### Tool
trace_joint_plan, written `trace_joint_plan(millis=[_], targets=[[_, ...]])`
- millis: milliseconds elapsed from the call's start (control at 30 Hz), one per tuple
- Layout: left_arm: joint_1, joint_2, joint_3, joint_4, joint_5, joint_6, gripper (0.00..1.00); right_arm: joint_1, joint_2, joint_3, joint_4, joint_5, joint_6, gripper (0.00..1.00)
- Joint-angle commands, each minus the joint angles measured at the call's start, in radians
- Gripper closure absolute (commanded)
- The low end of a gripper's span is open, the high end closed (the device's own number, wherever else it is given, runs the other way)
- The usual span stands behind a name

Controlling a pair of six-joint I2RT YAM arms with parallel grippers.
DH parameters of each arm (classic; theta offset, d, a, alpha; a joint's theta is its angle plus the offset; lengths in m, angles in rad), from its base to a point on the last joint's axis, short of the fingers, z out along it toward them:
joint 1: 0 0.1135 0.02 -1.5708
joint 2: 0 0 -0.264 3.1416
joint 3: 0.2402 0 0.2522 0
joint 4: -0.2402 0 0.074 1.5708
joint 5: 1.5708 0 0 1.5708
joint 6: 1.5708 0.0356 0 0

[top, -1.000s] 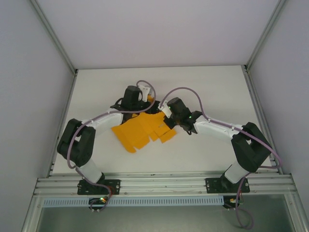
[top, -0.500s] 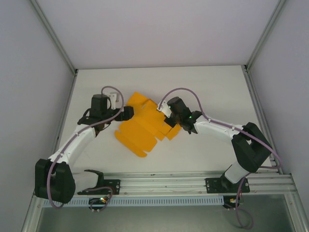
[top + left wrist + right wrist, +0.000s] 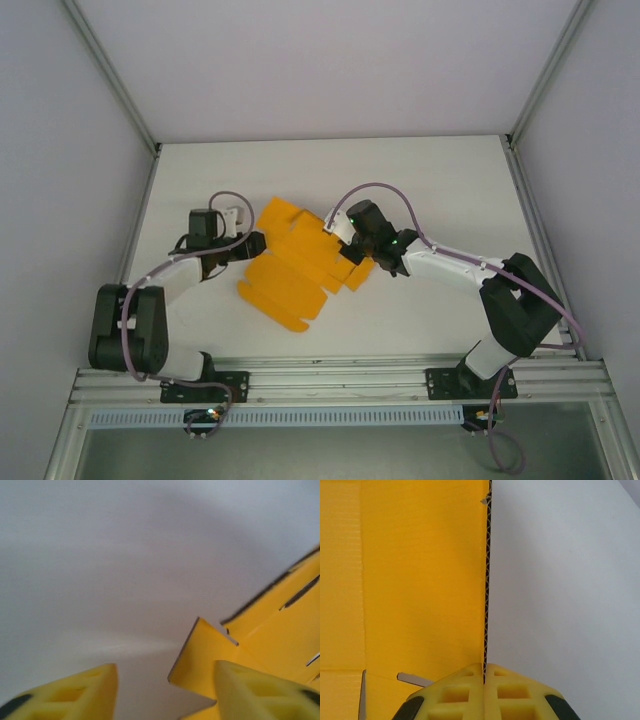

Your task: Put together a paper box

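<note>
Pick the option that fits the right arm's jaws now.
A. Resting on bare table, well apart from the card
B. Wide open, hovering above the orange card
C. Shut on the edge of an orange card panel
C: in the right wrist view the right gripper has its jaws pressed together, with the thin corrugated edge of the paper box pinched between them.

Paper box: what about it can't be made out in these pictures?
Top external: the right arm covers the paper box right flaps.
Left wrist: blurred, cut off by the right edge; contact with the left fingers unclear.
Right wrist: frame edges crop it; overall shape unseen.
</note>
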Motion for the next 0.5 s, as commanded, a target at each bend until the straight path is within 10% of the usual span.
trace_joint_plan(millis=[0, 200, 467], targets=[[0.006, 0.055, 0.017, 0.113, 0.08, -0.009, 0.6, -0.006, -0.032, -0.002, 0.009, -0.025, 0.003, 1.0], [0.003, 0.051, -0.015, 0.183, 0.109, -0.014, 1.0, -0.012, -0.028, 0.003, 0.006, -0.022, 0.021, 1.0], [0.0, -0.103, -0.116, 0.237, 0.113, -0.005, 1.0, -0.022, -0.018, 0.01, -0.002, 0.012, 0.062, 1.0]])
